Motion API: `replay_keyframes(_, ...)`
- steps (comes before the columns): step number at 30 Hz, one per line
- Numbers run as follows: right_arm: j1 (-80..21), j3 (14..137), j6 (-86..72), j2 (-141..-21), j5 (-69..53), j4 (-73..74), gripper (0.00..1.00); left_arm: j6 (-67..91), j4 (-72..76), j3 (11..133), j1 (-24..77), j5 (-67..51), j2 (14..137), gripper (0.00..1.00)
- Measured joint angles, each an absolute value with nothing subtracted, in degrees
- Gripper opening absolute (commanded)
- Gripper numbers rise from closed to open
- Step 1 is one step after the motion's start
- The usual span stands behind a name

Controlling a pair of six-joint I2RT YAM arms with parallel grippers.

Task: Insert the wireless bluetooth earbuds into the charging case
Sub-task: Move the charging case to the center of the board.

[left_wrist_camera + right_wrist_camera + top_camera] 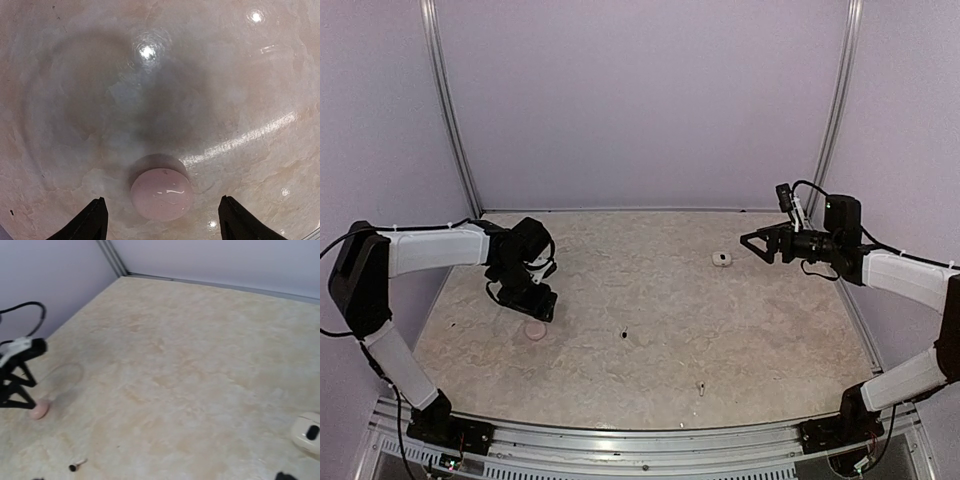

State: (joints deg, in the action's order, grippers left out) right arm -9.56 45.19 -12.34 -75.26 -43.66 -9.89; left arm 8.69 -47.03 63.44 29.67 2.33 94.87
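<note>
Near desk edge: both arm bases are bolted here. A tiny pale earbud [700,388] lies alone on the desk [780,340], well apart from both cases.
Mid desk: a second earbud [622,334] lies in the open between the arms, nearer the pink case. It is too small to make out in detail from above.
Left arm: rises from its base, then reaches inward with the wrist bent down, so the left claw [534,312] points at the desk.
Left claw: fingers apart, straddling the pink charging case [161,194] with a gap on each side and no contact.
Pink charging case: round, smooth domed top up, flat on the desk.
Right arm: elbow out to the right, forearm about level, with the right claw [752,245] held above the desk and aimed leftward.
Right claw: fingers spread wide, nothing between them.
White charging case [721,259]: on the desk near the right claw, just left of it.
Right wrist view only: the mid-desk earbud's pale stem with a dark tip.
Top view only: the near earbud.
</note>
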Motion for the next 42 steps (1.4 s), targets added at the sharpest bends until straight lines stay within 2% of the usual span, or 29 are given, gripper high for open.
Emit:
replay_keyframes(6, -9.56, 44.93, -12.67, -75.24, -46.41, -11.22, 1.0, 5.85, -47.03, 63.79, 29.85, 3.49, 97.95, 0.63)
replay_keyframes(16, -9.56, 43.22, -13.28, -75.24, -48.95, -12.93, 1.0, 4.08, -46.87, 63.68, 31.27, 5.69, 99.88, 0.63)
replay_keyframes(29, -9.56, 43.22, -13.21, -75.26, -50.46, -13.61, 0.99, 3.42, -46.48, 63.09, 31.03, 6.55, 102.41, 0.54)
replay_keyframes(35, -9.56, 43.2, -13.15, -75.26, -50.81, -13.61, 1.0, 3.46, -46.33, 63.05, 30.96, 5.3, 102.41, 0.56)
replay_keyframes(40, -9.56, 43.09, -13.15, -75.2, -51.03, -13.65, 0.99, 3.95, -46.35, 62.94, 31.77, 4.25, 102.43, 0.42)
replay_keyframes(42, -9.56, 42.83, -13.13, -75.11, -51.03, -13.63, 1.0, 4.54, -46.37, 63.11, 32.03, 4.08, 102.43, 0.42)
